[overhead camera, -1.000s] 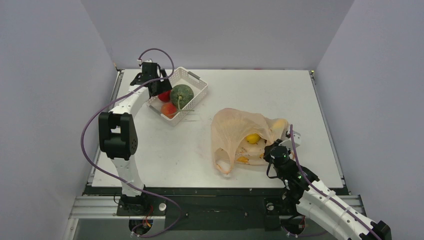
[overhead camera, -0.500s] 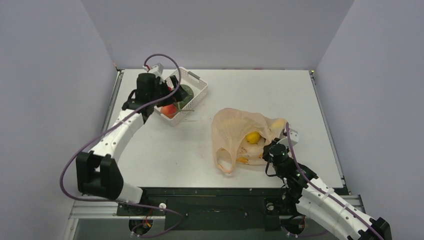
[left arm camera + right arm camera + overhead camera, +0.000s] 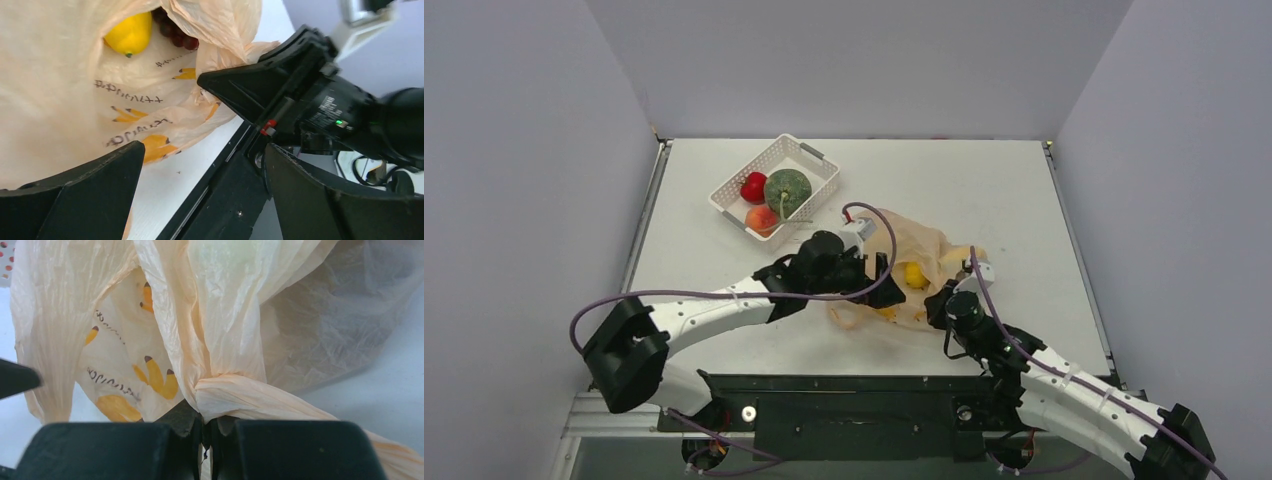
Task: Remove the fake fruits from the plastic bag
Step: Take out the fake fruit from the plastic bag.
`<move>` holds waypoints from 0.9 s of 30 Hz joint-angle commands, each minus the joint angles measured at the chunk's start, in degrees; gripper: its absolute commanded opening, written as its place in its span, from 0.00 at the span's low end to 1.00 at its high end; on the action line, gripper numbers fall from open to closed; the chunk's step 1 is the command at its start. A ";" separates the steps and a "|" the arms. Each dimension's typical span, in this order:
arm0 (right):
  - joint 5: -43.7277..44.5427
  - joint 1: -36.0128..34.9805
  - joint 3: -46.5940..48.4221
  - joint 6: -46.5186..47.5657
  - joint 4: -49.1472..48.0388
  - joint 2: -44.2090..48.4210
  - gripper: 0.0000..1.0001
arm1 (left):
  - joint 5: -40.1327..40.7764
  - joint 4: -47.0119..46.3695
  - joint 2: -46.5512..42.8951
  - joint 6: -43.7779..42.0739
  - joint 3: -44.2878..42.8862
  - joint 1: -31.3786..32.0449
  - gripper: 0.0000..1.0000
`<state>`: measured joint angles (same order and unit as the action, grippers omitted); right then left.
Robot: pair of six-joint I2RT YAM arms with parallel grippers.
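Note:
The pale-orange plastic bag [image 3: 924, 252] lies crumpled at the table's middle right. My right gripper [image 3: 939, 303] is shut on a twisted bunch of the bag's near edge [image 3: 235, 395]; its jaws pinch the plastic [image 3: 206, 432]. My left gripper [image 3: 874, 278] is open and empty, at the bag's left side by the mouth [image 3: 200, 200]. Inside the bag I see the yellow oval fruit [image 3: 129, 32] [image 3: 912, 275] and dark purple grapes [image 3: 175, 31]. The bananas are prints on the bag. The red apple [image 3: 753, 187] and green melon [image 3: 787, 190] lie in the basket.
The white latticed basket [image 3: 809, 158] stands at the back left and also holds an orange-pink peach [image 3: 762, 218]. The table's front edge and black rail [image 3: 225, 200] run just below the left gripper. The right gripper's black body [image 3: 280, 90] is close beside the left one.
My left arm has swung from the basket across to the bag's left side. The bag has shifted a little left and bunched up. The right gripper keeps its hold.

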<state>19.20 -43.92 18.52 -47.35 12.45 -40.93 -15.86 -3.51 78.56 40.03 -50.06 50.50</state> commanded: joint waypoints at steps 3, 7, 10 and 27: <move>5.81 -2.65 -2.62 -6.55 0.43 6.31 0.00 | 8.17 -4.62 9.24 1.76 -6.38 3.97 0.81; 7.03 -2.61 -4.30 -8.06 2.19 11.02 0.00 | 10.97 -3.47 14.81 0.65 -9.74 4.06 0.76; 7.74 -2.54 -4.39 -8.38 2.83 11.20 0.00 | 11.12 -3.52 19.26 -0.51 -12.93 4.24 0.72; 8.45 -2.60 -3.72 -7.90 2.56 9.40 0.00 | 14.51 -5.06 27.79 -6.75 -16.99 4.87 0.58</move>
<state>25.36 -46.22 14.39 -54.87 15.51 -31.79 -4.03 -5.52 103.35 35.33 -64.66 55.09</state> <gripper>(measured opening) 0.007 0.581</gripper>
